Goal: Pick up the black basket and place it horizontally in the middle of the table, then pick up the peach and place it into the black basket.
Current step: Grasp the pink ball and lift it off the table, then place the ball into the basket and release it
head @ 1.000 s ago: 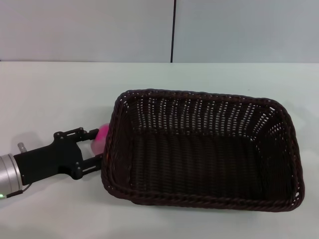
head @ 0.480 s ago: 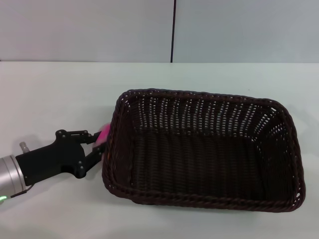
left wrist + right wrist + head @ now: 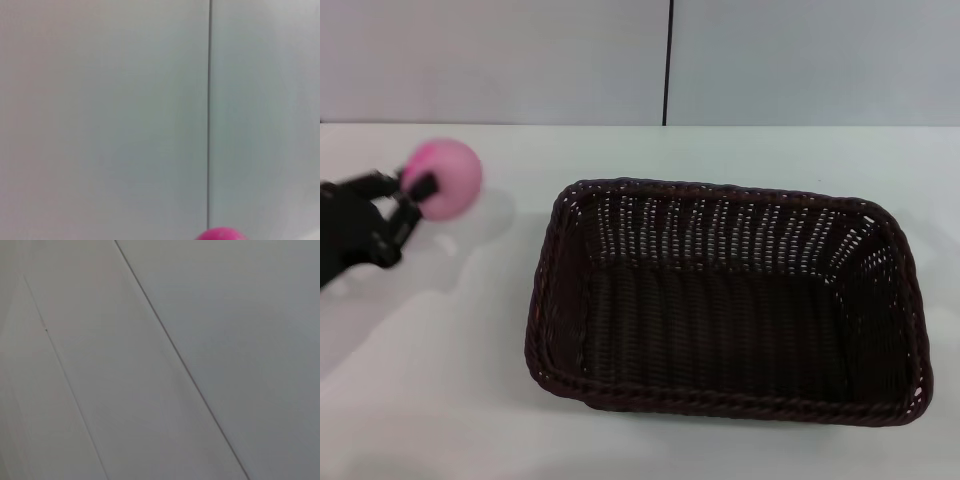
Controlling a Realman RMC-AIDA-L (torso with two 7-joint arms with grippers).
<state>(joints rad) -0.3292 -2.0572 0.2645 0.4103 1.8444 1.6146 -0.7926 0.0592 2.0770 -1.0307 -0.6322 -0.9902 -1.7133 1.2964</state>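
while the black basket (image 3: 725,300) sits lengthwise mid-table (image 3: 430,400), the left gripper (image 3: 412,197) pinches the peach (image 3: 444,179) in the air, well off the basket's left end. right gripper out of sight.

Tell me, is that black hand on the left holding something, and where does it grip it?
Yes. The left hand holds the peach, its fingers closed on the side of the fruit facing the arm, lifted above the table, left of the black basket.
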